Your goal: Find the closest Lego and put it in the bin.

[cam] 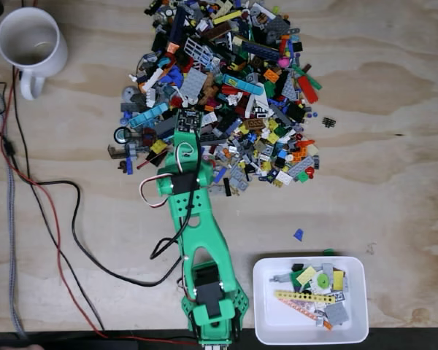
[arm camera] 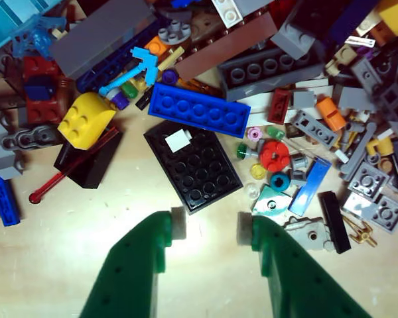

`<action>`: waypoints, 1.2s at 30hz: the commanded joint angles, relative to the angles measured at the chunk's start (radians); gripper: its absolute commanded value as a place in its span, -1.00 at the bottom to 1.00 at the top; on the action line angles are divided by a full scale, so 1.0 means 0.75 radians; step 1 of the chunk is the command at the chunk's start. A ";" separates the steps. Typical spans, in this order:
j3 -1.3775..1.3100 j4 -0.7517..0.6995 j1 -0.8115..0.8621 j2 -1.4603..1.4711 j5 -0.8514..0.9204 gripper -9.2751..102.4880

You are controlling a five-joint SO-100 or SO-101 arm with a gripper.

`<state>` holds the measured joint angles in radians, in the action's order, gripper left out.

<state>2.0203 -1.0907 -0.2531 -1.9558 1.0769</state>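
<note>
Hundreds of Lego pieces are lying heaped in a pile [cam: 219, 95] across the top middle of the table [cam: 394, 146] in the fixed view, and the green arm [cam: 193, 219] is reaching up from the bottom edge into the pile's lower fringe. The gripper [arm camera: 205, 228] is hanging with its jaws spread apart, empty, in the wrist view, just short of a black studded plate [arm camera: 194, 165] that is sitting at the near rim of the heap. I'd judge the picking step is in hand: this plate looks the closest piece, so the next move is calling for a short advance and a squeeze across its width. A blue brick [arm camera: 198, 110] is touching its far edge, and small round bits are crowding its right side; bare wood is lying open on the left. The bin [cam: 310, 332] is sitting at the lower right, beside the arm's base, already holding several pieces.
</note>
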 commanded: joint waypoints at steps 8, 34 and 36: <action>0.162 0.354 -0.051 0.092 -0.086 -0.35; 0.307 0.560 0.055 0.245 0.513 -0.27; 0.309 0.567 0.051 0.250 0.538 -0.27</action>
<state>2.2596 -0.6842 -0.2102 -1.6981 1.4373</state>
